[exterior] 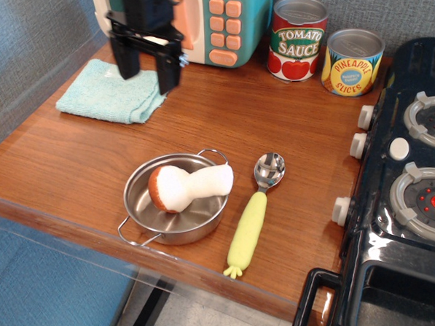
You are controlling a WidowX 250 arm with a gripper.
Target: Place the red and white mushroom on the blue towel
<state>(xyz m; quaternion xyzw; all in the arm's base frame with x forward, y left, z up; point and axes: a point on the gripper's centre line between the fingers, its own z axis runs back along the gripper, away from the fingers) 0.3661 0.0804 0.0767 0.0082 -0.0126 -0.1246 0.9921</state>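
Observation:
The red and white mushroom (188, 186) lies on its side in a steel pan (149, 223) near the table's front edge, its white stem resting over the pan's right rim. The blue towel (104, 92) lies folded at the back left of the table. My gripper (148, 70) is open and empty, its black fingers pointing down above the towel's right edge, well behind the pan.
A yellow-handled spoon (254, 213) lies right of the pan. A toy microwave (217, 20) stands at the back, with a tomato sauce can (296, 39) and a pineapple can (351, 62) to its right. A toy stove (412, 189) borders the table's right side.

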